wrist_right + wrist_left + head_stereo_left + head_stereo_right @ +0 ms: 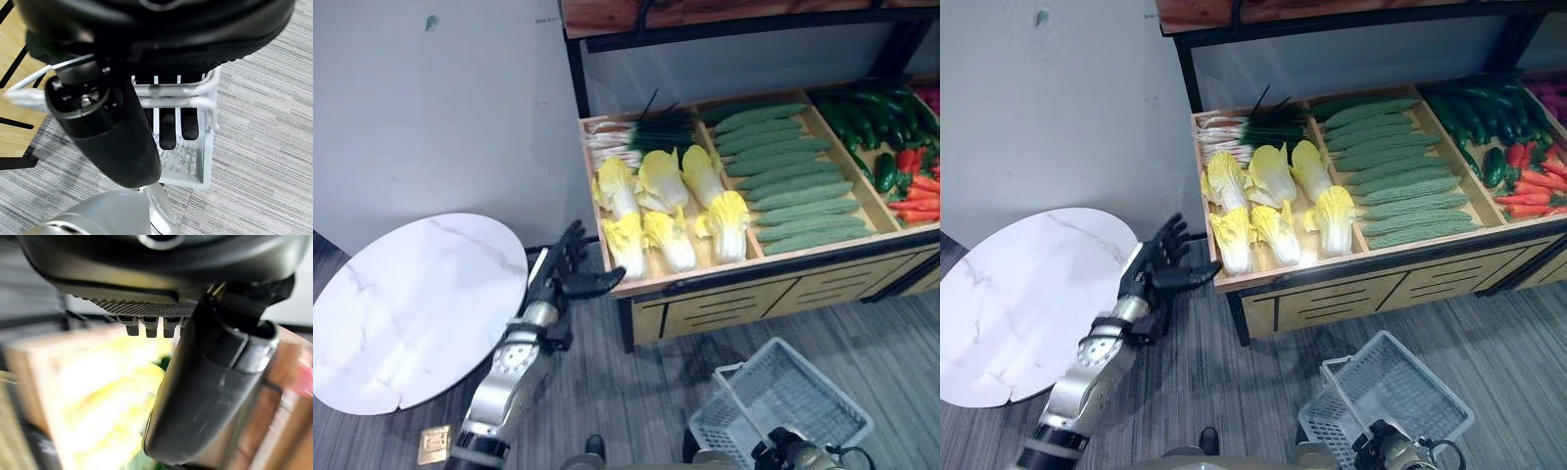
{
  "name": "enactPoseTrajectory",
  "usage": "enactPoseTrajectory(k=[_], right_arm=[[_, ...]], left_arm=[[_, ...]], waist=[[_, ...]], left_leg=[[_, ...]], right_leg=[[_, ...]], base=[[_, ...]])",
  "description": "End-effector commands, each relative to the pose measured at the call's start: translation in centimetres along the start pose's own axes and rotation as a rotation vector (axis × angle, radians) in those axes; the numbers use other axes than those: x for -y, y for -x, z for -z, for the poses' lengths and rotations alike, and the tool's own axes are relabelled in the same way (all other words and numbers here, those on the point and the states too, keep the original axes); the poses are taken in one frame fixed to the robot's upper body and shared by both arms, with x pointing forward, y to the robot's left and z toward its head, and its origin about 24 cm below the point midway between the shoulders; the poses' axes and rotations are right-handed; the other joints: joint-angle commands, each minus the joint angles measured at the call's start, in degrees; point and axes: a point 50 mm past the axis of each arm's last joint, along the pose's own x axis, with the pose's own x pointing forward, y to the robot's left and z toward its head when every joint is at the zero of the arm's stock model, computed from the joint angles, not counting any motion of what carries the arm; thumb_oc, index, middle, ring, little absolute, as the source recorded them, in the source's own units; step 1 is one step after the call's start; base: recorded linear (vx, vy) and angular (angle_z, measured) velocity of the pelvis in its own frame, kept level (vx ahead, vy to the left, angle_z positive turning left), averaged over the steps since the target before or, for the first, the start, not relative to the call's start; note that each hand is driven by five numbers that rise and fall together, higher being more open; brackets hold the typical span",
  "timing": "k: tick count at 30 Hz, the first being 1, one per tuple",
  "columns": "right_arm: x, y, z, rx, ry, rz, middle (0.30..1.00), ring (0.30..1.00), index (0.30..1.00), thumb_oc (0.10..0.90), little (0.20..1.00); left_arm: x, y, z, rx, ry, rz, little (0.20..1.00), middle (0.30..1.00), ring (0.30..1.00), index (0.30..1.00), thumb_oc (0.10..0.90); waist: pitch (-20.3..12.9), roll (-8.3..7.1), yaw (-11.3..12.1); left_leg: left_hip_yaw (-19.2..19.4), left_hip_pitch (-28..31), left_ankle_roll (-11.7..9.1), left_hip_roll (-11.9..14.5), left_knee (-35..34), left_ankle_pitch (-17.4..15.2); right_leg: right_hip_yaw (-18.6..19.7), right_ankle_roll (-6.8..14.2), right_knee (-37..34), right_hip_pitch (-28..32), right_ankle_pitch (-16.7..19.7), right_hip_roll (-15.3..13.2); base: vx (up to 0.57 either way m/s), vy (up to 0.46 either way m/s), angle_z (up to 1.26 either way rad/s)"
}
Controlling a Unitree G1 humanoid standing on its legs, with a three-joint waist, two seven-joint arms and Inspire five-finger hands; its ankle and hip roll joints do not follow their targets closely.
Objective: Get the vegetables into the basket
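Yellow-white napa cabbages (671, 206) lie in the left bin of a wooden produce stand (724, 289), with scallions (636, 137) behind them and light green cucumbers (783, 176) in the middle bin. My left hand (563, 269) hovers open at the stand's front left corner, its thumb reaching toward the nearest cabbage (107, 382). A light grey plastic basket (783, 401) hangs low over the floor at the lower right. My right hand (166, 127) is curled round its handle (195, 95).
Dark green vegetables (876, 122) and red ones (920, 191) fill the right bin. A round white marble table (411, 304) stands left of my left arm. A grey wall rises behind it. A small brass plate (433, 444) sits in the floor.
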Motion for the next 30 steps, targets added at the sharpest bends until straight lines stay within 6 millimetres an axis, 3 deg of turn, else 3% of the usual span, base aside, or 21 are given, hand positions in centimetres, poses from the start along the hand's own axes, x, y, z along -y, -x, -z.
enactPoseTrajectory(k=[1, 4, 7, 8, 10, 13, 17, 18, 19, 20, 22, 25, 30], right_arm=[[0.1, -0.1, -2.6, 0.060, 0.078, -0.002, 0.300, 0.300, 0.300, 0.400, 0.300], [-0.1, -0.1, -3.5, 0.077, 0.116, 0.002, 0.300, 0.300, 0.300, 0.400, 0.300], [-0.1, -0.1, -3.8, 0.084, 0.120, 0.008, 0.300, 0.300, 0.300, 0.400, 0.300], [-0.1, -0.1, -3.9, 0.084, 0.115, 0.009, 0.300, 0.300, 0.300, 0.400, 0.300], [0.1, -0.1, -3.7, 0.079, 0.105, 0.017, 0.300, 0.300, 0.300, 0.400, 0.300], [0.2, -0.1, -3.5, 0.074, 0.080, 0.023, 0.300, 0.300, 0.300, 0.400, 0.300], [0.7, -0.1, -2.7, 0.067, 0.030, 0.039, 0.300, 0.300, 0.300, 0.400, 0.300], [0.7, -0.1, -2.2, 0.062, 0.016, 0.040, 0.300, 0.300, 0.300, 0.400, 0.300], [0.7, -0.1, -2.2, 0.063, 0.015, 0.039, 0.300, 0.300, 0.300, 0.400, 0.300], [0.7, -0.1, -1.8, 0.060, 0.025, 0.043, 0.300, 0.300, 0.300, 0.400, 0.300], [0.4, -0.1, -1.6, 0.058, 0.033, 0.039, 0.300, 0.300, 0.300, 0.400, 0.300], [0.6, 0.0, -1.1, 0.066, 0.059, 0.055, 0.300, 0.300, 0.300, 0.400, 0.300], [0.6, 0.0, -1.1, 0.080, 0.085, 0.060, 0.300, 0.300, 0.300, 0.400, 0.300]], left_arm=[[2.2, -1.9, -6.6, 0.335, -0.020, 0.108, 1.000, 1.000, 1.000, 1.000, 0.900], [4.1, -4.2, -9.2, 0.421, -0.047, 0.151, 1.000, 1.000, 1.000, 1.000, 0.900], [4.2, -5.4, -9.5, 0.419, -0.073, 0.119, 1.000, 1.000, 1.000, 1.000, 0.900], [3.8, -6.2, -10.5, 0.449, -0.193, 0.089, 1.000, 1.000, 1.000, 1.000, 0.900], [2.9, -7.2, -10.6, 0.426, -0.324, 0.045, 1.000, 1.000, 1.000, 1.000, 0.900], [1.9, -7.9, -11.6, 0.444, -0.451, -0.001, 1.000, 1.000, 1.000, 1.000, 0.900], [-1.8, -8.9, -14.0, 0.440, -0.872, -0.130, 1.000, 1.000, 1.000, 1.000, 0.900], [-3.3, -9.1, -15.5, 0.445, -1.056, -0.191, 1.000, 1.000, 1.000, 1.000, 0.900], [-3.3, -9.2, -15.5, 0.446, -1.058, -0.191, 1.000, 1.000, 1.000, 1.000, 0.900], [-4.6, -9.2, -17.4, 0.460, -1.260, -0.231, 1.000, 1.000, 1.000, 1.000, 0.900], [-4.9, -9.2, -18.0, 0.465, -1.345, -0.240, 1.000, 1.000, 1.000, 1.000, 0.900], [-5.7, -9.6, -19.8, 0.462, -1.648, -0.250, 1.000, 1.000, 1.000, 1.000, 0.900], [-5.1, -10.2, -20.9, 0.478, -1.880, -0.194, 1.000, 1.000, 1.000, 1.000, 0.900]], waist=[[-2.06, -3.57, -0.56], [-3.14, -2.83, -2.57], [-3.15, -2.49, -3.40], [-3.36, -2.15, -4.13], [-3.53, -1.72, -4.75], [-3.61, -1.17, -5.32], [-4.02, 0.34, -6.36], [-4.12, 1.02, -6.84], [-4.08, 0.92, -6.80], [-4.15, 1.67, -7.19], [-4.27, 1.81, -7.31], [-4.60, 3.28, -8.40], [-4.79, 4.43, -9.36]], left_leg=[[0.83, 3.72, -2.25, -0.15, 0.50, -3.29], [2.11, 4.58, -2.59, 0.31, 0.28, -4.00], [2.76, 4.73, -2.77, 0.60, 0.27, -4.00], [3.33, 4.67, -2.99, 0.83, 0.27, -3.96], [3.99, 4.75, -3.17, 0.99, 0.27, -3.90], [4.51, 4.75, -3.39, 1.15, 0.27, -3.78], [5.72, 4.95, -3.91, 1.44, 0.27, -3.50], [6.13, 5.02, -4.09, 1.48, 0.27, -3.32], [6.16, 5.04, -4.10, 1.49, 0.27, -3.33], [6.62, 5.22, -4.29, 1.53, 0.27, -3.19], [6.81, 5.10, -4.38, 1.56, 0.27, -3.07], [7.32, 4.91, -4.59, 1.34, 0.27, -2.85], [8.06, 4.31, -4.61, 0.90, 0.27, -2.87]], right_leg=[[3.61, 3.74, 3.25, -2.77, -0.21, -4.49], [4.79, 3.84, 2.36, -2.47, -0.33, -3.80], [5.49, 3.78, 1.96, -2.53, -0.11, -3.47], [6.15, 3.89, 1.58, -2.77, 0.04, -3.24], [6.73, 3.92, 1.24, -2.91, 0.21, -3.07], [7.16, 4.00, 1.17, -3.23, 0.36, -2.87], [8.07, 4.20, 0.95, -3.54, 0.29, -2.46], [8.38, 4.31, 0.84, -3.68, 0.33, -2.34], [8.41, 4.31, 0.85, -3.68, 0.33, -2.33], [8.83, 4.40, 0.85, -3.67, 0.43, -2.22], [8.94, 4.42, 0.87, -3.85, 0.50, -2.19], [9.38, 4.64, 0.82, -4.37, 0.84, -2.19], [10.08, 5.01, 0.83, -5.41, 1.28, -2.41]], base=[[-0.02, -0.012, -0.08], [0.06, -0.015, -0.14], [-0.01, -0.026, -0.23], [0.05, -0.029, -0.21], [0.01, -0.031, -0.17], [0.02, -0.019, -0.22], [0.03, -0.009, -0.20], [0.03, -0.004, -0.21], [0.03, -0.016, -0.13], [0.03, -0.010, -0.09], [0.02, -0.007, -0.10], [0.03, 0.007, -0.07], [0.01, 0.011, -0.11]])
